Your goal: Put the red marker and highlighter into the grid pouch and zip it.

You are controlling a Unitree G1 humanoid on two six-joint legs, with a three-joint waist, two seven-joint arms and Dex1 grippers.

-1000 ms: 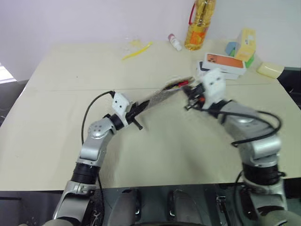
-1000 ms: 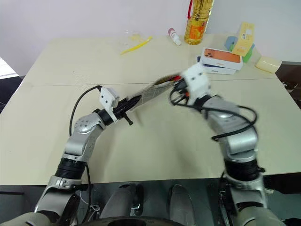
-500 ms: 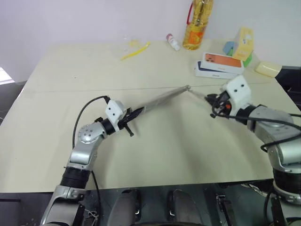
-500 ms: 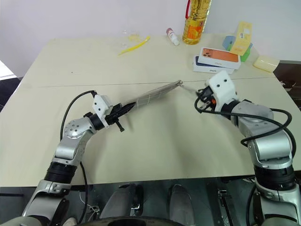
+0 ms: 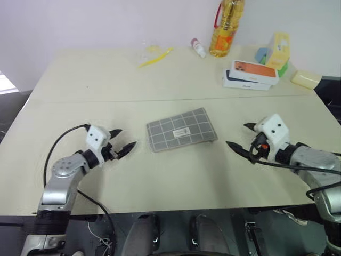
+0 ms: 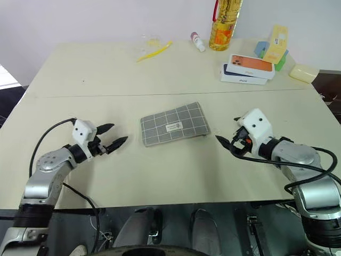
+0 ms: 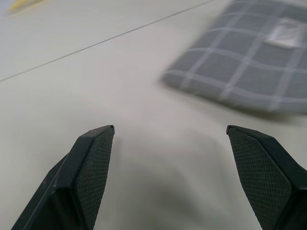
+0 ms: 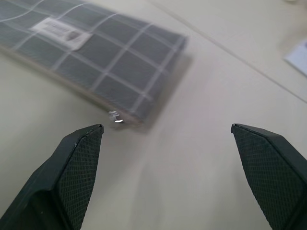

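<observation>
**Pouch flat on the counter, both hands released**

At the middle of the counter (image 5: 80, 80) the grid pouch (image 5: 181, 130) lies flat, its small white label facing up and its long sides running slightly askew to the counter's front edge. In the left eye view the left hand (image 5: 122, 141) sits toward the front left corner, well apart from the pouch, its two black fingers spread and pointing at it with nothing between them. The right hand (image 5: 241, 140) sits toward the front right — also clear of the pouch, fingers parted and empty. Along the far edge stand a bottle of yellow oil (image 5: 226, 26), a small white tube with a red cap (image 5: 198, 48) and a long thin yellow stick (image 5: 155, 57); near the far right corner are stacked phone boxes (image 5: 250, 74), a yellow carton (image 5: 279, 50) and a pale yellow rounded block (image 5: 305, 79).

The right eye view gives the same layout, the pouch midway between the two hands.

From the left wrist view, the open fingers (image 7: 91, 167) frame bare counter, and one end of the pouch lies beyond them, not touched.

From the right wrist view, the fingers (image 8: 76, 163) stand wide — the pouch's end with its small metal zipper pull (image 8: 115, 116) lies just past one fingertip, free of it. Whether the zipper is closed I cannot tell.
</observation>
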